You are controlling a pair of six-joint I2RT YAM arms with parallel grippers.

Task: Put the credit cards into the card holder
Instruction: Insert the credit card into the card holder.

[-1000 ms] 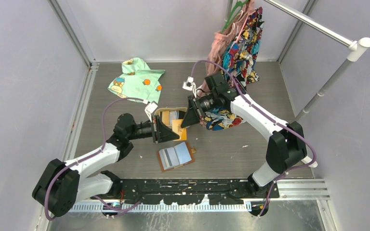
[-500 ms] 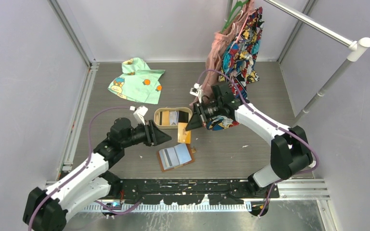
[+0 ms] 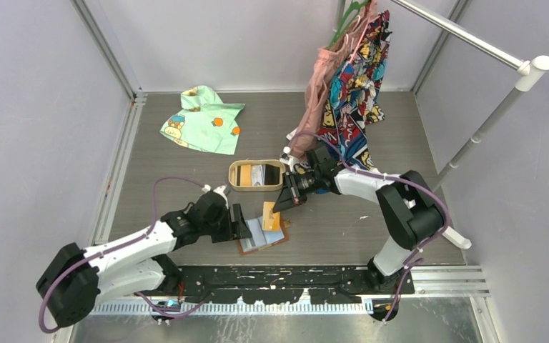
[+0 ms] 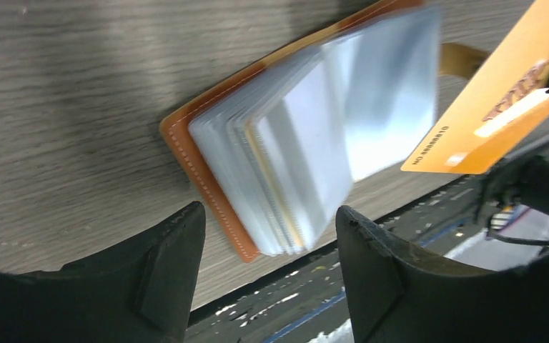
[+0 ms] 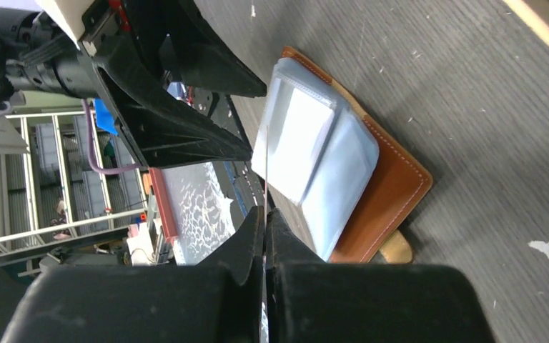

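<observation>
My left end effector [image 3: 244,225] stood wide, with the open card holder [image 3: 257,239] just ahead on the surface, its long axis slanting right. My right end effector [image 3: 284,201] pinched an orange card [image 3: 271,215] over the holder's right corner. A second before, both arms were up by the tray [image 3: 234,176].

Card holder [image 3: 264,239] lies low at frame centre on the desk [image 3: 329,236], a tray [image 3: 231,176] above it, a garment [image 3: 201,120] at upper left.
</observation>
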